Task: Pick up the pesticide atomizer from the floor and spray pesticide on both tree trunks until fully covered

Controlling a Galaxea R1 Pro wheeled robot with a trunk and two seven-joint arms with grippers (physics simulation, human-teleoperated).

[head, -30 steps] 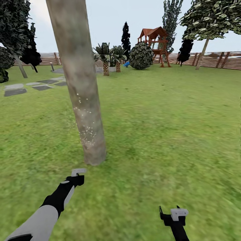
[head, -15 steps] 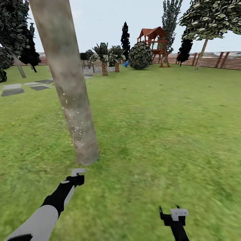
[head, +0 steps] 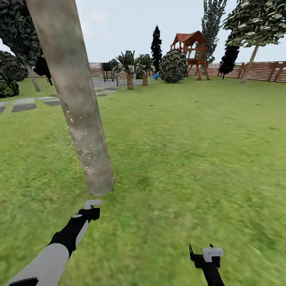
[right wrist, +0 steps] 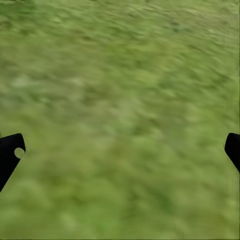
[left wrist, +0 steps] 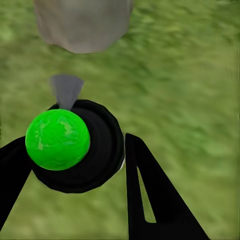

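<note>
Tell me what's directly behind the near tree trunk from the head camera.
Past the tree trunk, grey stepping stones show beside it on the grass, with the fence beyond. Whatever lies straight behind the trunk is covered.

The left arm (head: 59, 248) reached forward and low, its gripper (left wrist: 100, 165) clamped around the pesticide atomizer (left wrist: 75, 145). The right arm (head: 210, 268) stayed lower and nearer the body, its gripper (right wrist: 120, 150) spread wide, holding nothing.
</note>
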